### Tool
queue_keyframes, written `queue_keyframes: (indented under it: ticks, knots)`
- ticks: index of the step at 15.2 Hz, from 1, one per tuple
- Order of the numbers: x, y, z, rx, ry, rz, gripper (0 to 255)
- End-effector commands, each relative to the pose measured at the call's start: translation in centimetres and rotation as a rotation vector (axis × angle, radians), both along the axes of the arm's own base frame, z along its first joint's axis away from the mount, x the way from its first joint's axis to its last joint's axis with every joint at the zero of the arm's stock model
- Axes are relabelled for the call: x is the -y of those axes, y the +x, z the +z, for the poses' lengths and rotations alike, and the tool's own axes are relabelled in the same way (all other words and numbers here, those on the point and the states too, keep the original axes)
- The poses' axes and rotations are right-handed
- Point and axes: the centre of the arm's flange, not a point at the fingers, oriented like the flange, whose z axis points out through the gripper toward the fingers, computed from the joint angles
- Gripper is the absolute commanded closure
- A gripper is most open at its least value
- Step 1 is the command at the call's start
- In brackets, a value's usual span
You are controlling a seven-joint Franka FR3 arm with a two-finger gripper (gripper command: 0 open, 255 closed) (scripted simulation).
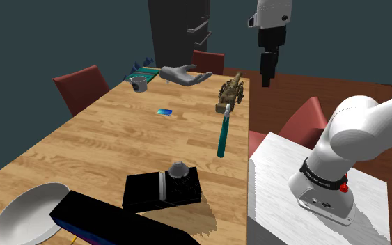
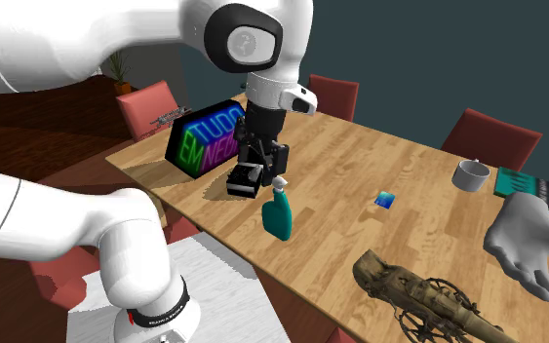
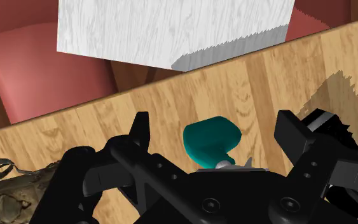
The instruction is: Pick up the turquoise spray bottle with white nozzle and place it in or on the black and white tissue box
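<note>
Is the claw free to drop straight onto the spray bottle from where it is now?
Probably not: the claw hangs open high up and off to the side of the spray bottle, though nothing lies between them.

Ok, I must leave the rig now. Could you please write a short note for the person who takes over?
Hand: open, higher than the spray bottle but off to its side, not touching it.
Spray bottle: upright on the table, near the edge by the stand.
Tissue box: on the same table, apart from the bottle.
Done: nothing picked up yet.
Left: move over the bottle, lower, grasp the bottle, lift, carry it to the tissue box, release.
</note>
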Motion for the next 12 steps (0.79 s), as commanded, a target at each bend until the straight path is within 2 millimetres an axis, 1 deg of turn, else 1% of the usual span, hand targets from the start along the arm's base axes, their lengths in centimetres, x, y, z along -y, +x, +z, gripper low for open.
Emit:
queue_keyframes:
  ticks: [1, 4, 7, 12]
  knots:
    - [0.0, 0.0, 0.0, 0.0, 0.0, 0.0, 0]
    - [-1.4, 1.5, -2.4, 0.035, -0.005, -0.251, 0]
    - [-2.4, 3.3, -4.8, 0.069, -0.01, -0.502, 0]
    - [-2.8, 6.9, -8.6, 0.127, -0.018, -0.921, 0]
